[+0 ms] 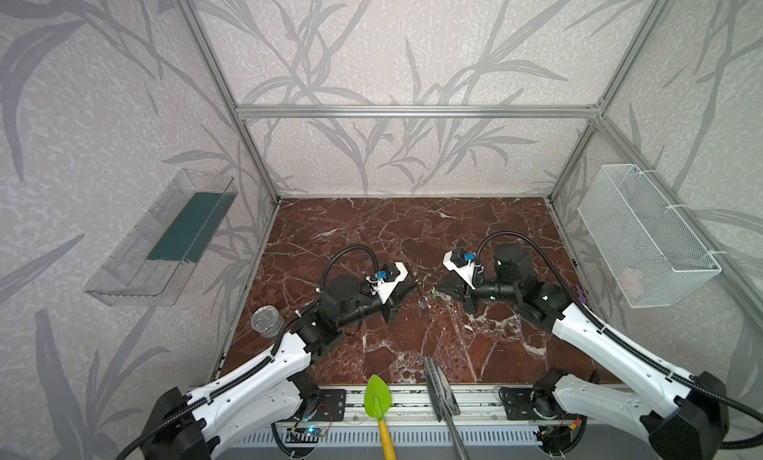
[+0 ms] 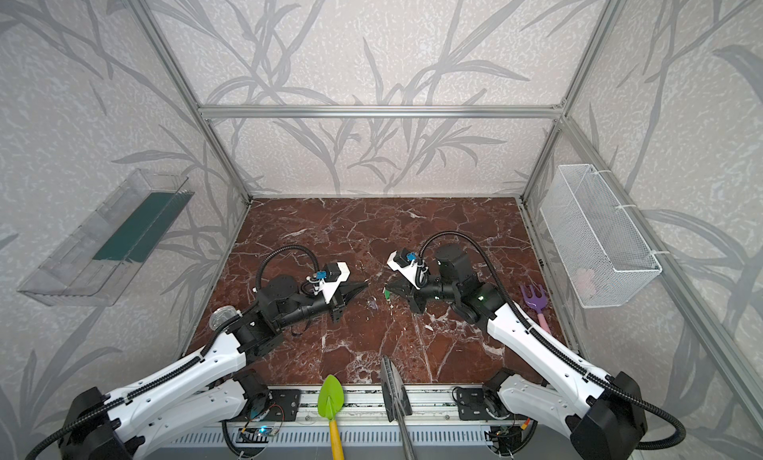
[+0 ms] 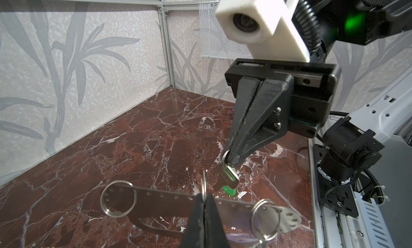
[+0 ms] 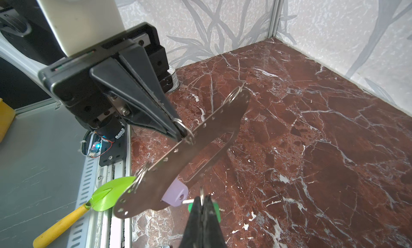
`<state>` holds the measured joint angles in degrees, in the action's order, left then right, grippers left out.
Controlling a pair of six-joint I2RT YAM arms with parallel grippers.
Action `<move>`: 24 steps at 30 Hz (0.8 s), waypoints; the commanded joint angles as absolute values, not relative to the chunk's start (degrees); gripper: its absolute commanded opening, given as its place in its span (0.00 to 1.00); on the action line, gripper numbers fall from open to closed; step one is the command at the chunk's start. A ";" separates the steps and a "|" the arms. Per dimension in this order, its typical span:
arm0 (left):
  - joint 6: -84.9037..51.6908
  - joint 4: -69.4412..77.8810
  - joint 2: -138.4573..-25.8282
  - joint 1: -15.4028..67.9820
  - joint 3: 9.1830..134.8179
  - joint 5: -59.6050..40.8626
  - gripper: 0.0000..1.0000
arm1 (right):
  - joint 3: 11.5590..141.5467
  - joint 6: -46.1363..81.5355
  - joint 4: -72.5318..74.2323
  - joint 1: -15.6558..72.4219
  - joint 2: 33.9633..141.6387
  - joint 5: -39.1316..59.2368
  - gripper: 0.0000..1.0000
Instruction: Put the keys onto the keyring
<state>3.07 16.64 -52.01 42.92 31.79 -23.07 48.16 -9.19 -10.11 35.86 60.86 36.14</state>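
- Right wrist view puts your right gripper [image 4: 202, 201] nearest. Its jaws are pressed together on the small ring [image 3: 225, 155] that carries the green key [image 4: 215, 210], which hangs just below the tips.
- Just beyond it hangs the lilac key [image 4: 176, 194]. It looks to be already on a ring at the near end of the keyring [image 4: 214, 133], so I judge the green key to be the one left.
- The keyring is in the air between the two arms, tilted, with its row of tiny holes facing you.
- Farther along, your left gripper [image 4: 181, 132] is clamped shut on a split ring [image 3: 203, 184] at the middle of that edge, and this alone carries the tag.
- For the step itself, hold the left arm steady and let the right do the travelling.
- Bring the small ring's gap edge-on to a free hole or to the held split ring. Then turn the ring through rather than pushing it straight.
- Go gently, because the tag can swing on its one ring. A slip would drop the key onto the marble tabletop [image 4: 312, 146] beyond.
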 commanded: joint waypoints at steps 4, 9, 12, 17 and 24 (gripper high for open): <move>4.39 18.19 -52.85 43.86 34.41 -22.24 0.00 | 51.12 -7.96 -6.93 36.48 61.69 38.85 0.00; 4.97 18.19 -53.44 44.56 34.67 -21.55 0.00 | 51.93 -8.29 -7.00 37.35 62.57 39.01 0.00; 5.19 18.22 -53.46 44.85 34.72 -21.49 0.00 | 52.20 -8.37 -7.03 37.73 63.21 38.78 0.00; 5.45 18.20 -53.44 45.24 34.72 -21.28 0.00 | 52.55 -8.46 -7.19 38.23 63.87 38.52 0.00; 5.71 17.91 -53.38 45.59 34.66 -21.54 0.00 | 52.73 -7.68 -6.85 38.34 63.90 36.90 0.00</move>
<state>4.56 16.69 -53.71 45.23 32.75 -21.54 50.65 -8.36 -7.97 38.00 63.77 37.56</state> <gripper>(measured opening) 0.048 0.050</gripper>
